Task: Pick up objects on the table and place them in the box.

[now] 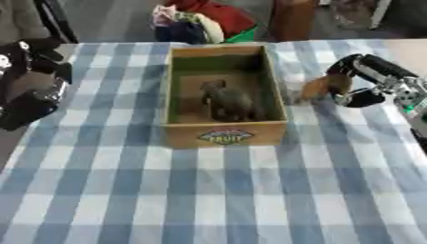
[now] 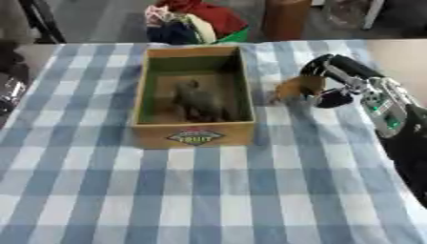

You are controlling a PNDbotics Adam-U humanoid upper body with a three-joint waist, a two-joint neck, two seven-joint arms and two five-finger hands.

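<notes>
A counter (image 1: 217, 190) covered by a blue and white checked cloth is seen from above. At its middle stands an open wooden box (image 1: 223, 135) with a printed label on its near wall. A dark grey-brown animal-shaped toy (image 1: 227, 101) is seen lying inside on the box floor.

The right hand (image 2: 327, 83) is reached in from the right side, black with silver joints. Its fingers (image 2: 313, 70) are curled round a small orange-brown object (image 2: 292, 88), which is held just beside the box's right wall, outside it and near the cloth. Whether the object touches the cloth cannot be told. Between the fingers and the box interior part of the object, a strip of cloth and the box's right wall are found.

The left hand (image 1: 29, 57) is seen at the left edge, well apart from the box; it is open and empty.

Beyond the fingers, past the far counter edge, a heap of coloured cloths (image 1: 200, 21) and a brown upright object (image 1: 293, 19) are placed on the floor.
</notes>
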